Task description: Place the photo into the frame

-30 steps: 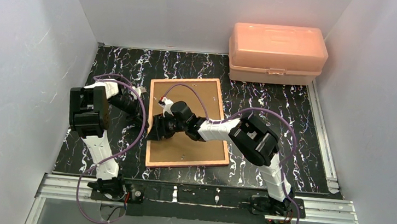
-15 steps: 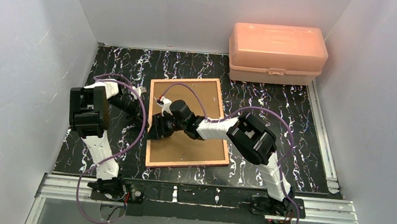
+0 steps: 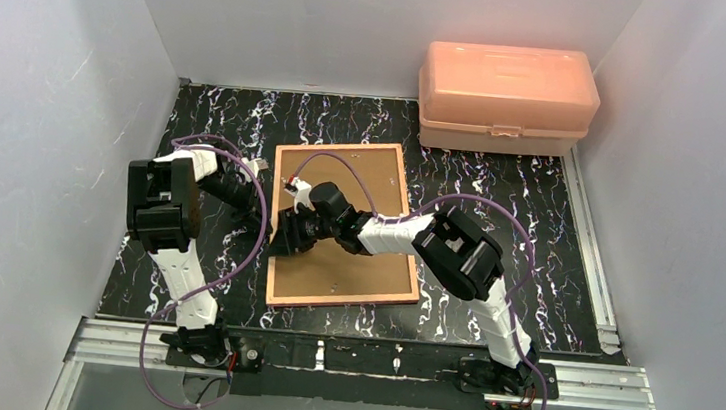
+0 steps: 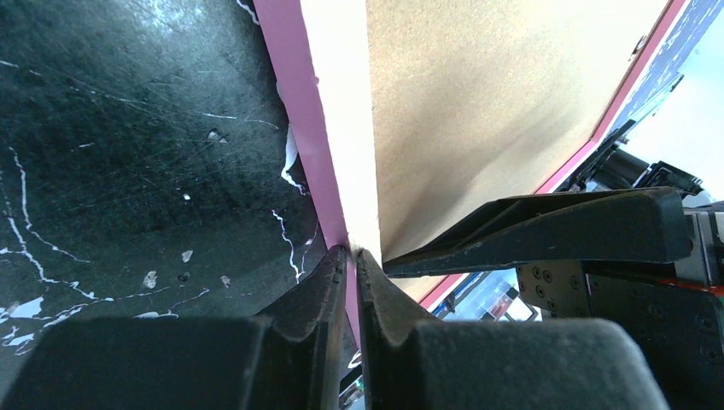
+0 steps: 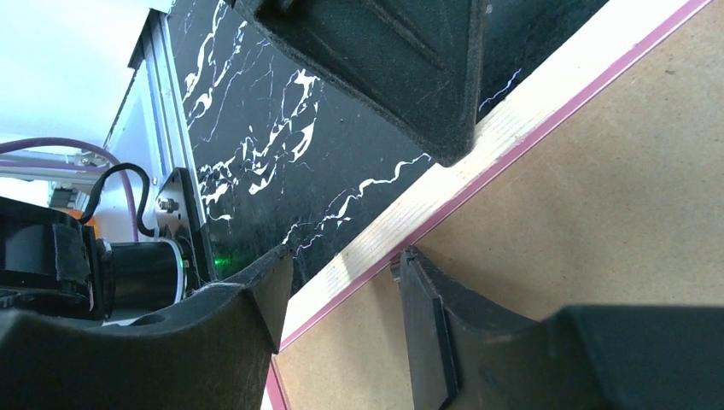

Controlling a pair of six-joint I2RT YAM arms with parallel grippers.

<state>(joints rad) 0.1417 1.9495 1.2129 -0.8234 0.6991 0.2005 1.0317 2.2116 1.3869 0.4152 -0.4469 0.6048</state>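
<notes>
Item 1, the frame (image 3: pixel 340 302): lies flat and back up in the middle of the black marbled table (image 3: pixel 227 112), its long sides running away from the arm bases and turned slightly. The rim is tan wood with a thin pink line along its inner and outer edges. A brown backing board (image 3: pixel 332 272) sits inside the rim.

Item 2, left gripper (image 4: pixel 352 254): reaches in from the left, jaws closed to a sliver. Its tips rest at the frame's left rim, near the middle of that side. Whether anything is pinched between them cannot be told.

Item 3, right gripper (image 5: pixel 341 256): its arm lies across the backing board from the right. The jaws stand partly apart and straddle the same left rim, just beside the left gripper. One finger is on the table side and the other on the board side, with the tan rim between them.

Item 4, peach plastic box (image 3: pixel 505 93): lid closed, at the far right of the table, close to the frame's far right corner.

Item 5, metal rail (image 3: pixel 115 342): runs along the near edge and carries both arm bases
</notes>
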